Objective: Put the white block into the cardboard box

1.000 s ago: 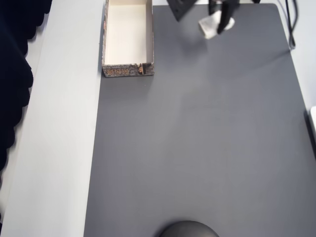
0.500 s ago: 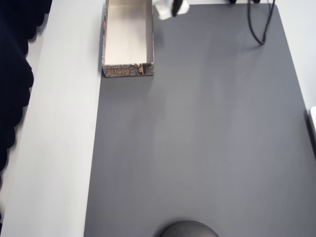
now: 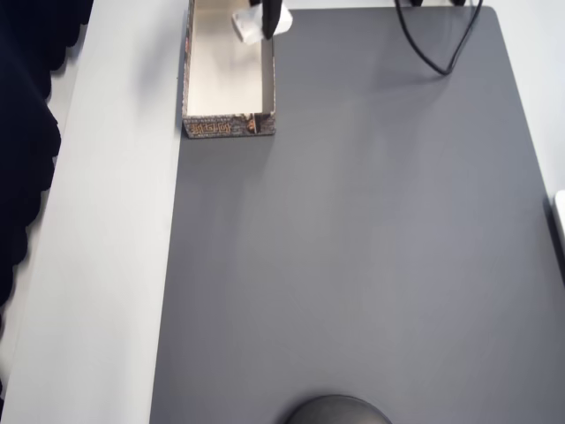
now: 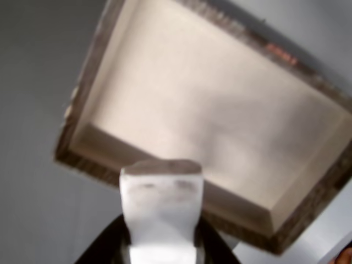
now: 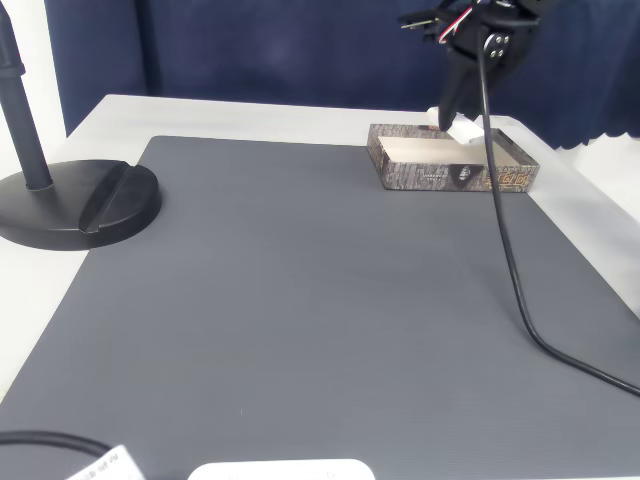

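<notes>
Gripper: dark fingers are pinching the white block [image 4: 160, 212] from both sides, narrowly parted by the block's width; in the overhead view the gripper [image 3: 267, 19] is hanging at the top edge, over the box's right wall.
White block: held off the surface, not resting on anything. In the overhead view the block [image 3: 250, 25] is sitting partly over the box interior, partly over the right wall. In the fixed view the block [image 5: 462, 129] is hovering just above the box's open top.
Cardboard box: lying at the mat's far corner [image 5: 452, 160], open side up, cream interior showing bare in the wrist view [image 4: 220, 115]; patterned brown-grey outer walls [image 3: 228, 126].
Mat: dark grey [image 3: 371, 247], covering most of the white table [image 3: 106, 265].
Cable: black, trailing from the arm down across the mat [image 5: 510, 260].
Stand: black round base with a pole, resting at the mat's left edge in the fixed view [image 5: 70, 205].
</notes>
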You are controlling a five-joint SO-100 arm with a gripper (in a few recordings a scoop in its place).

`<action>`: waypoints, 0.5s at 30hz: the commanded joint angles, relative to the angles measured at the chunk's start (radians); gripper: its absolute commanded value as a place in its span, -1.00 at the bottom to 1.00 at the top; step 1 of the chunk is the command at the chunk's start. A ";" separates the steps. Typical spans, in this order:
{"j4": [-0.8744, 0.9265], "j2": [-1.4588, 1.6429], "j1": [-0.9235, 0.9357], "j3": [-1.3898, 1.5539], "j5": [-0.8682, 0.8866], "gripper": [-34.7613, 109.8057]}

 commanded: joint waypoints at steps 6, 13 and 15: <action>0.008 -0.101 0.052 -0.239 0.031 -0.54; 0.008 -0.143 0.063 -0.291 0.261 -0.54; 0.008 -0.146 0.063 -0.296 0.442 -0.54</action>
